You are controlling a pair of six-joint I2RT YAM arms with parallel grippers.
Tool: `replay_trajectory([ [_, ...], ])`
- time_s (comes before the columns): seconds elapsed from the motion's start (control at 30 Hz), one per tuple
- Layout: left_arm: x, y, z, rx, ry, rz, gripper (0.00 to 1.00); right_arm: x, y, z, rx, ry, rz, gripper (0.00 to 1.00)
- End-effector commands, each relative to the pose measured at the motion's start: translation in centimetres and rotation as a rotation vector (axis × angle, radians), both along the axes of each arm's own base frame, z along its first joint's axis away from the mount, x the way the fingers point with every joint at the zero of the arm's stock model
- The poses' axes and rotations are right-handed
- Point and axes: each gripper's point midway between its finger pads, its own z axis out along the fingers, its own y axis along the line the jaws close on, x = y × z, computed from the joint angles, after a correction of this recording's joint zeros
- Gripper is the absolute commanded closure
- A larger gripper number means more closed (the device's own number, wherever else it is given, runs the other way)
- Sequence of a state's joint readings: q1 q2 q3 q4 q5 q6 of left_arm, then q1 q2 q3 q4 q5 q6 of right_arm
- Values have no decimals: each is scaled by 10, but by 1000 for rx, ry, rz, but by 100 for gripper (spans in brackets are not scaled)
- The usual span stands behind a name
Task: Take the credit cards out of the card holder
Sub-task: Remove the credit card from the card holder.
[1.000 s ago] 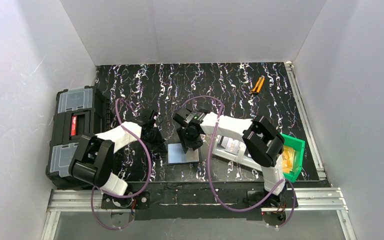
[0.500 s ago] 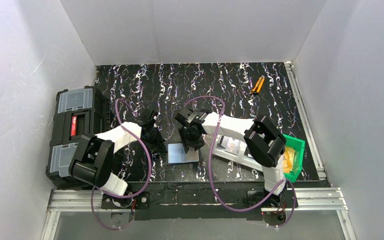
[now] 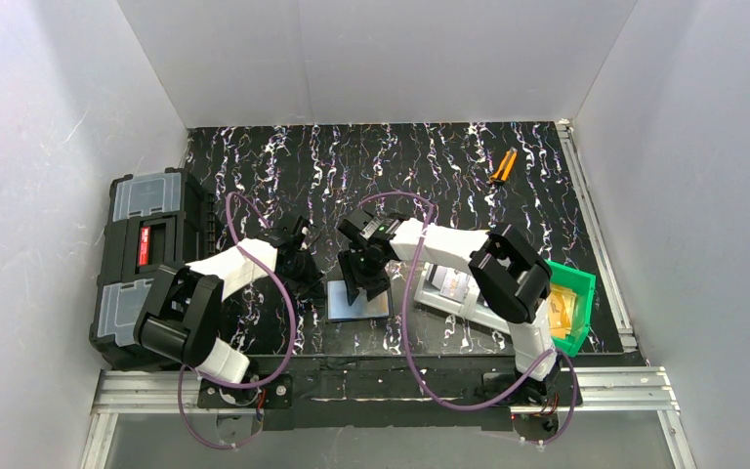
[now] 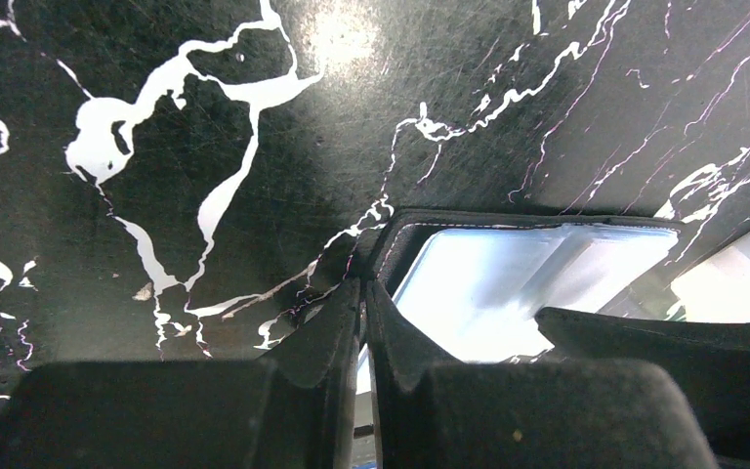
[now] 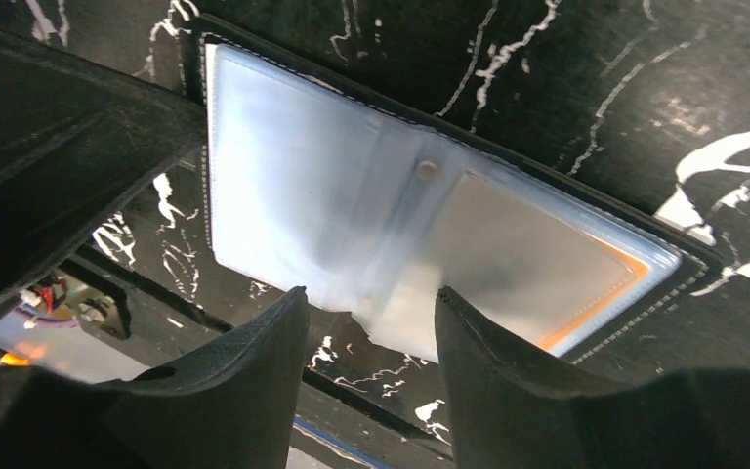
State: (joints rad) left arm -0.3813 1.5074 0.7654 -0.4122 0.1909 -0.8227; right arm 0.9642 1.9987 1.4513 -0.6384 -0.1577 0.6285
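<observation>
Card holder (image 3: 358, 301): open flat on table (image 3: 430, 166), between both grippers.
Cards (image 5: 527, 244): tucked in one pocket.
Left gripper (image 4: 362, 293): closed at the holder's corner.
Right gripper (image 5: 369, 298): parted over the holder's edge, empty.

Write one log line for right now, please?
left gripper: shut by card holder edge | right gripper: open above it | credit cards: not out yet
</observation>
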Motion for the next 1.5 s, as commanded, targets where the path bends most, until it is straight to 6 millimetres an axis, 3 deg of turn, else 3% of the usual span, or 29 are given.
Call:
replay_trajectory([
  [0.0, -15, 8, -10, 53, 28, -11, 94, 5, 15, 0, 71, 44, -13, 42],
  [0.17, -13, 8, 4, 39, -21, -26, 94, 16, 6, 1, 93, 57, -68, 46],
  [0.4, -10, 10, 24, 38, -83, -55, 95, 34, -10, 38, 164, 3, -123, 43],
  [0.53, -11, 9, 25, 35, -78, -57, 95, 31, -21, 46, 146, -18, -128, 42],
  [0.73, -12, 7, 23, 29, -69, -58, 95, 25, -36, 32, 90, -8, -153, 41],
  [0.97, -12, 4, 20, 26, -58, -65, 97, 21, -38, 12, 58, 30, -154, 42],
  [1.47, -12, 2, 15, 27, -41, -70, 98, 18, -49, -3, -9, 42, -177, 40],
])
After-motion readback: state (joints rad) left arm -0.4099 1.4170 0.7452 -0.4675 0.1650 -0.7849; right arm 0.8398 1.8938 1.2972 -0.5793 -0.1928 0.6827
